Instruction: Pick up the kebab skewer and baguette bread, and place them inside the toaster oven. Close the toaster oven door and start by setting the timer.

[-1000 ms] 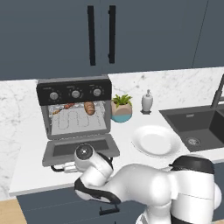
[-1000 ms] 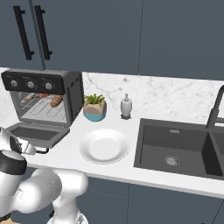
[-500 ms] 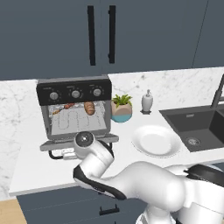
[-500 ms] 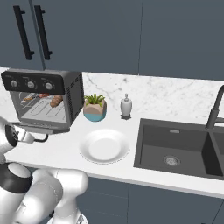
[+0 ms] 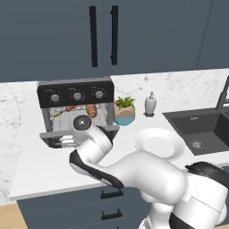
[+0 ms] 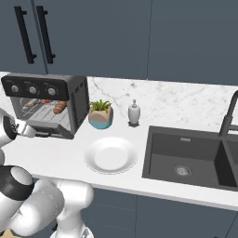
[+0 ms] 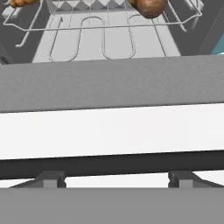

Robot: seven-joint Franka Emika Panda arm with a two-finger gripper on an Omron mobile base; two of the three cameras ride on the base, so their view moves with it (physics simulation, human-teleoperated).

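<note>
1. Toaster oven [image 5: 76, 96], bench's back left; door [image 7: 109, 83] partly raised.
2. Skewer [image 5: 62, 110] and bread [image 5: 91, 110] on its inside rack.
3. Gripper [image 5: 67, 142], jaws spread wide, empty, at door's front edge.

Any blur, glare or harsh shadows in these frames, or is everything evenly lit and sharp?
Left base view: flat, even rendered light, no glare; the toaster oven interior stays readable, with the baguette bread slightly soft-edged. Right base view: equally even, only faint shading under the white plate. Hand view: very close, so the toaster oven door and its handle show as broad smooth bands with little detail.
</note>
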